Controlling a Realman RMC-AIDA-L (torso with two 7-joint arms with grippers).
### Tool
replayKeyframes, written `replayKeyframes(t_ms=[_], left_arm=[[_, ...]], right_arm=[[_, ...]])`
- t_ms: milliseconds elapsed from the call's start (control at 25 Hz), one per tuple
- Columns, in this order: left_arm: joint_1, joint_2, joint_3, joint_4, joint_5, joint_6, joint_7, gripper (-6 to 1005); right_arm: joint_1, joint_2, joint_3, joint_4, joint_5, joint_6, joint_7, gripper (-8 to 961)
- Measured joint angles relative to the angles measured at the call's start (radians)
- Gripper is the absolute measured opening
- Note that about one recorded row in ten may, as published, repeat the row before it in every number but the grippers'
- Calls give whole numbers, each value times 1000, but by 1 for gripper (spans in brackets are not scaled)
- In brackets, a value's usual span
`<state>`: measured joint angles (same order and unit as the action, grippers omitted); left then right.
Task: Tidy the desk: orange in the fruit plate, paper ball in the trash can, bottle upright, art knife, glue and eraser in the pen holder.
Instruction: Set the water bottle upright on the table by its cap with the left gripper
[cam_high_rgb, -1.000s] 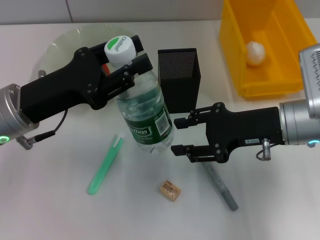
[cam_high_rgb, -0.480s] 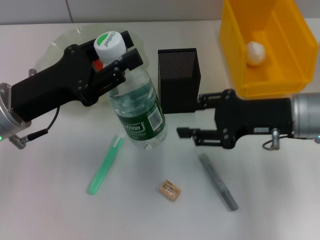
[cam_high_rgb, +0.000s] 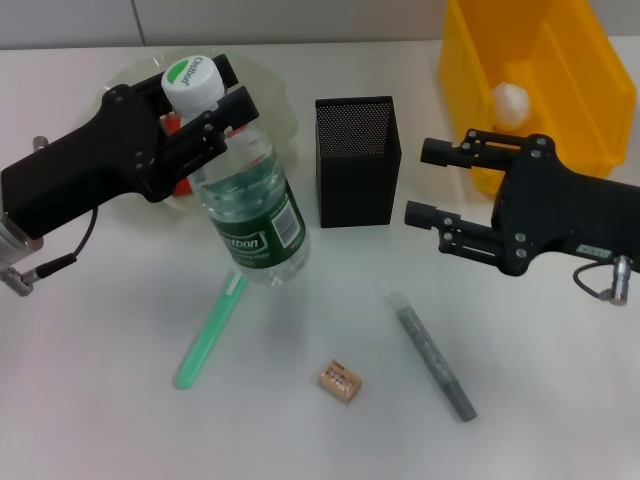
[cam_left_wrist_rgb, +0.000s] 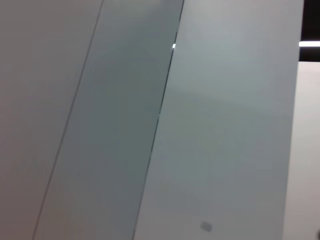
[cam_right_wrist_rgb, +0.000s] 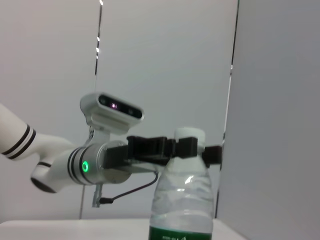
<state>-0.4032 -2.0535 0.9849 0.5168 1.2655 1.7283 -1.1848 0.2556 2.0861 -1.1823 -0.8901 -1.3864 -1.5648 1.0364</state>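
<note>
my left gripper is clamped on the bottle neck just under the cap, bottle held tilted in the air left of the pen holder. right gripper hangs spread and empty on the holder's other side. next i'd keep hold of it and carry it further left.

Work surface is a plain white desk, matte, evenly lit, with soft shadows under whatever sits on it. Along its far edge runs a pale grey wall with one thin vertical seam on the left. The wrist views show more of the room: flat grey-white wall panels split by narrow dark joints, one bright glint of light along a seam.
</note>
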Motion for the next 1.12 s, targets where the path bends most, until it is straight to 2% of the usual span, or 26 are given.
replayKeyframes(t_ms=[280, 480, 640, 720, 1120], left_arm=[[14, 6, -22, 14, 1, -7, 1, 476], [47, 17, -24, 84, 1, -11, -3, 480], [58, 27, -24, 99, 2, -17, 2, 483], [66, 41, -32, 106, 4, -20, 7, 485], [78, 55, -35, 119, 42, -58, 53, 492]], right_arm=[[-16, -2, 38, 109, 55, -23, -77, 572], [-13, -3, 74, 175, 64, -54, -98, 573], [-9, -2, 90, 197, 69, -58, -108, 573], [-3, -2, 90, 208, 69, -58, -108, 573], [21, -1, 92, 241, 96, -51, -108, 573]])
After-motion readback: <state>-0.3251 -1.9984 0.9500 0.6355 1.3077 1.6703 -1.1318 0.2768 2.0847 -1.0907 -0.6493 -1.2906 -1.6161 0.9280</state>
